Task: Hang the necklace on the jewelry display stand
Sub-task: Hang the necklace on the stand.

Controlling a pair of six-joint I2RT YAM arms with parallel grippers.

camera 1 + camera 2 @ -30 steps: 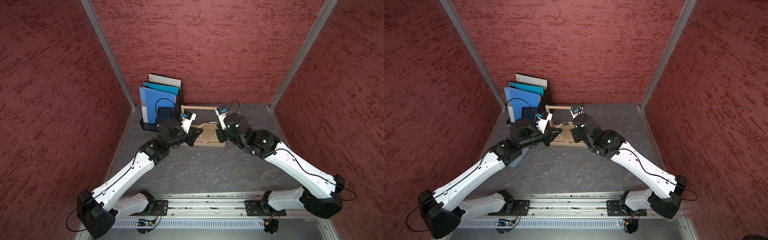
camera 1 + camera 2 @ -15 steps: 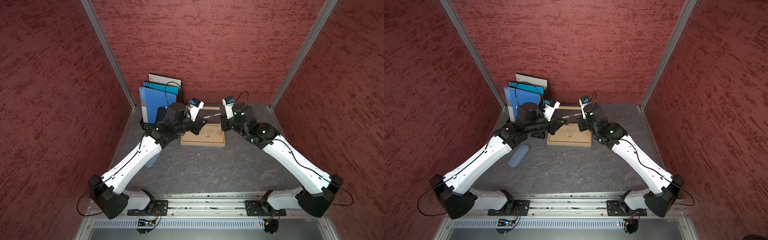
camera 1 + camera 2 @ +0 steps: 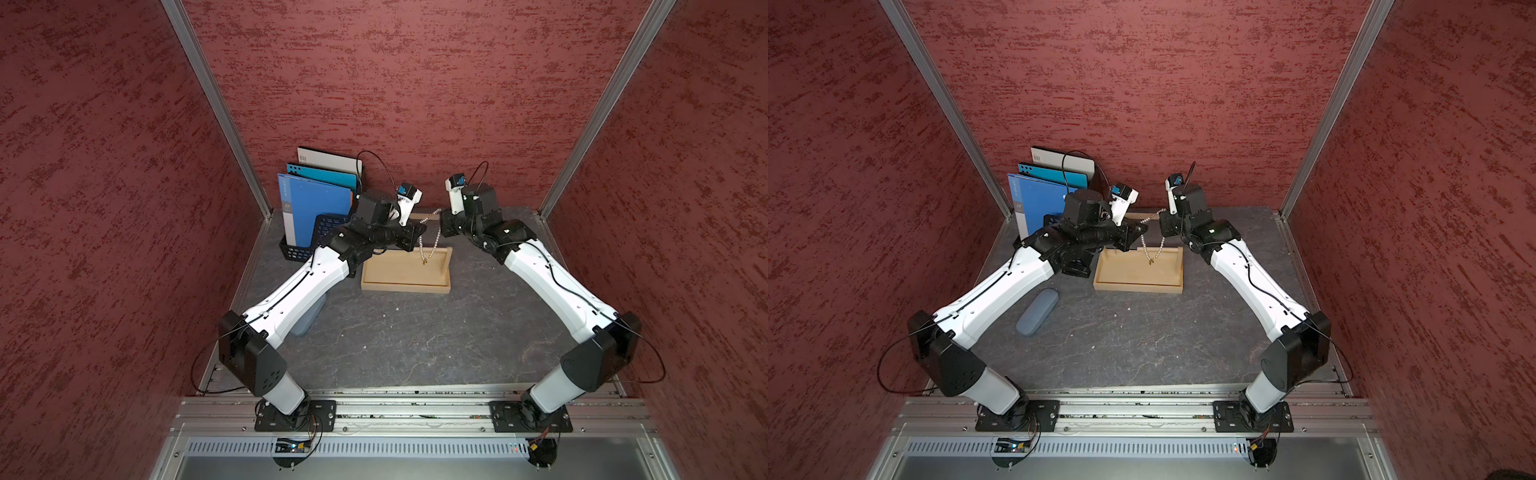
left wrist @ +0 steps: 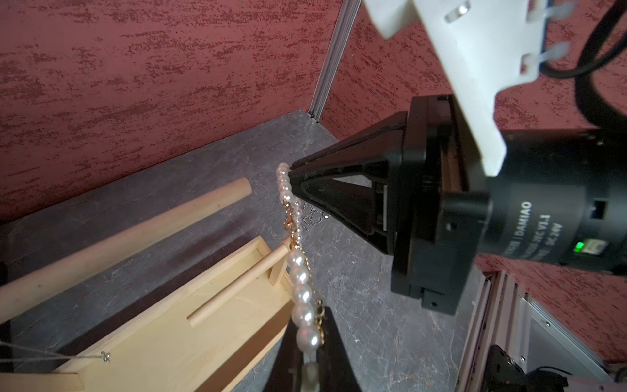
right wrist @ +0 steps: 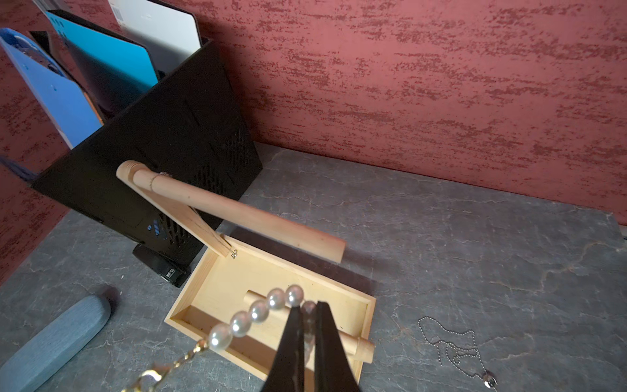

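A second ago both end effectors were already high over the tray. Now they are still high, nearer the back wall, and the necklace has moved back with them. The left end effector is clamped on the pearl strand. The right end effector pinches a pearl further along. A short run of pearls spans the two black pointed tips, and in both top views the rest hangs as a loop over the tray. The necklace is made of round, glossy white pearls joined to a gold link chain with a clasp. It hangs in the air just off the free end of the long dowel arm and rests on neither arm.

The jewelry display stand is pale, smooth wood with a shallow rectangular tray base. It has a thick round dowel on a tall post and a thinner short arm. It sits on the dark grey, veined, stone-like table, beside a black perforated file rack holding blue and white folders. A rounded, matte grey-blue case lies near the left arm. A fine silver ball chain lies crumpled on the table.
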